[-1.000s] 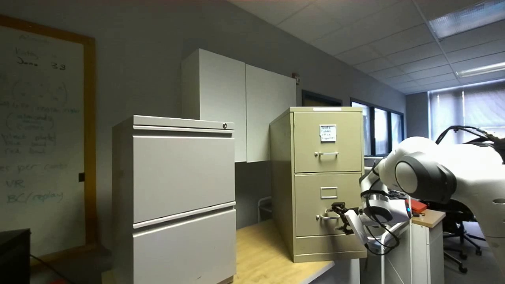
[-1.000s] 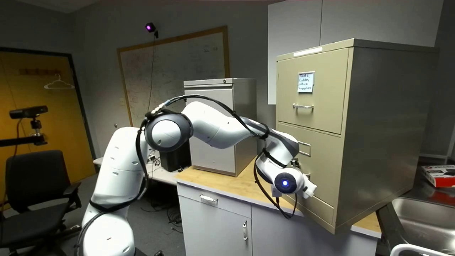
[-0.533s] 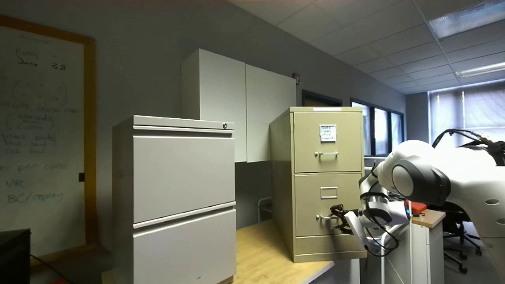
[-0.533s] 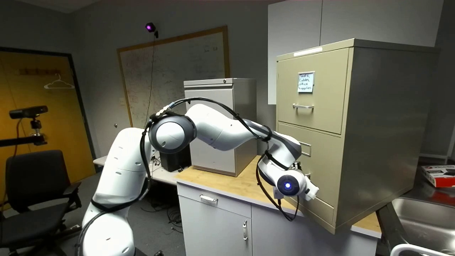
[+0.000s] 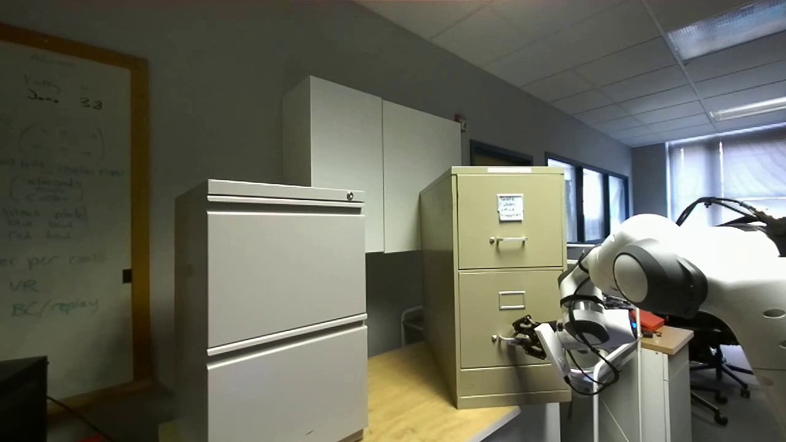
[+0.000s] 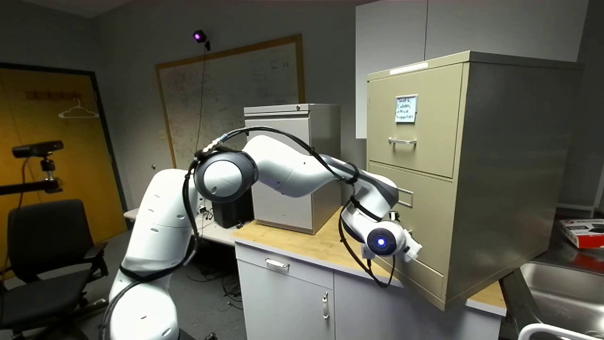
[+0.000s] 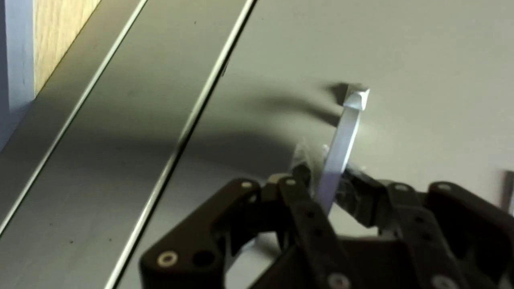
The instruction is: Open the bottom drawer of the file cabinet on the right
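Note:
The file cabinet (image 5: 439,301), tall and olive-tan, stands on the wooden counter in both exterior views. Its bottom drawer (image 5: 482,313) sits flush with the front, under the upper drawer with the white label. In the wrist view the drawer's silver handle (image 7: 343,140) runs down between the clear-wrapped fingertips of my gripper (image 7: 327,170), which has its jaws drawn in close on both sides of the bar. In an exterior view the black gripper (image 5: 522,334) covers the right part of that handle. From the opposite side, the wrist (image 6: 382,241) hides most of the fingers and handle.
A light-grey two-drawer cabinet (image 5: 285,276) stands beside the file cabinet on the same counter (image 6: 302,243). A metal sink (image 6: 564,293) and a red-and-white box (image 6: 583,232) lie past the cabinet's far side. White cupboards (image 5: 347,159) hang behind.
My gripper has gone from wide open around the handle to closed in on it. The arm dipped slightly, then rose back. The drawer has not moved.

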Robot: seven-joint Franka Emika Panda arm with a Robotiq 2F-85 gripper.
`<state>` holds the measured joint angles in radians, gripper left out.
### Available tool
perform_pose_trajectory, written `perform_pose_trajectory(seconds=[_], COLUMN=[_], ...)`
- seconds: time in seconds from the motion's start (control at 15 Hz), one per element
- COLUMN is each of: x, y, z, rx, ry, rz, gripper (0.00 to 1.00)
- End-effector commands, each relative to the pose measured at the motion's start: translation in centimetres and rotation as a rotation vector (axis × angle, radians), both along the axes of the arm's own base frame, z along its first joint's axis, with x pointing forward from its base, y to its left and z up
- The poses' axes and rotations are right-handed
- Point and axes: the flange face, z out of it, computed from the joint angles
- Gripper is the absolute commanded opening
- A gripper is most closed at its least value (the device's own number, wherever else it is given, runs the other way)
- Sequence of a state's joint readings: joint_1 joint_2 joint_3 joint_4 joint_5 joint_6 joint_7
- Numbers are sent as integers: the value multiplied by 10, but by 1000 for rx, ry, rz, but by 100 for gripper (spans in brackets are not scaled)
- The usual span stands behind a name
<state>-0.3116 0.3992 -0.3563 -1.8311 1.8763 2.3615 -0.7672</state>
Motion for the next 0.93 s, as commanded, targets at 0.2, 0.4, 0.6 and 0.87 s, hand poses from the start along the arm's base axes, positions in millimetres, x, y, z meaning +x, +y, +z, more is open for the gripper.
perform_pose_trajectory(seconds=[0.2, 0.4, 0.6, 0.87], x=[15, 23, 27, 18], y=[32, 61, 85, 95], z=[43, 47, 37, 24], rx=[-77, -117, -143, -169], ry=[72, 162, 205, 204], rz=[143, 228, 248, 226], gripper=[3, 2, 2, 2])
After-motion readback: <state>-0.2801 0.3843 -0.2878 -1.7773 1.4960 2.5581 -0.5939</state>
